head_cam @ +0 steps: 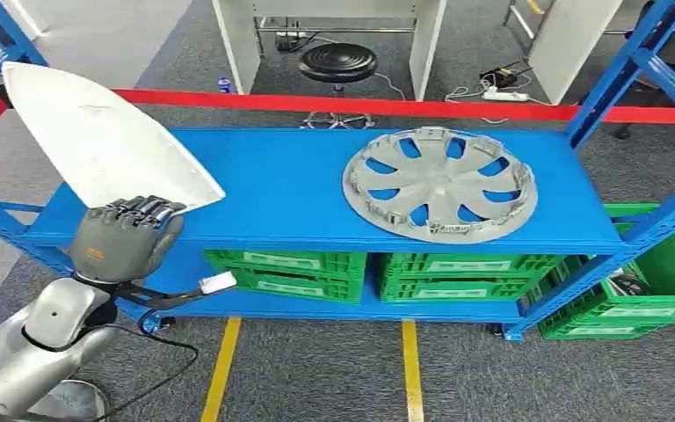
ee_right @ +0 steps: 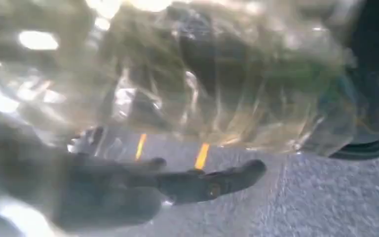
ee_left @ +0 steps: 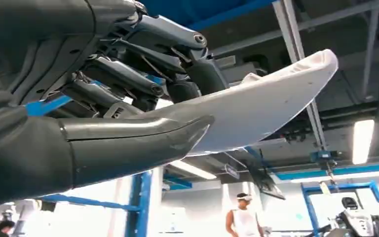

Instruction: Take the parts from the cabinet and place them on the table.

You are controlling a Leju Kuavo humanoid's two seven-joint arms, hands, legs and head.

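Left hand (head_cam: 126,239) clamped on curved white plastic panel (head_cam: 105,141), raised clear of blue metal shelf (head_cam: 290,189) for carrying; right hand (ee_right: 128,190) blurred, state untellable.

The blue shelf (head_cam: 290,189) stands across the middle, its top board bare on the left half. On its right half lies a grey wheel cover (head_cam: 440,183), flat. At the shelf's left front corner the left hand (head_cam: 126,237) grips the wide end of a white curved panel (head_cam: 97,141), which rises tilted up and away to the left, above the shelf's left end. Green crates (head_cam: 286,272) sit on the lower board. A black stool (head_cam: 337,63) stands behind the shelf, beyond a red bar (head_cam: 360,106).
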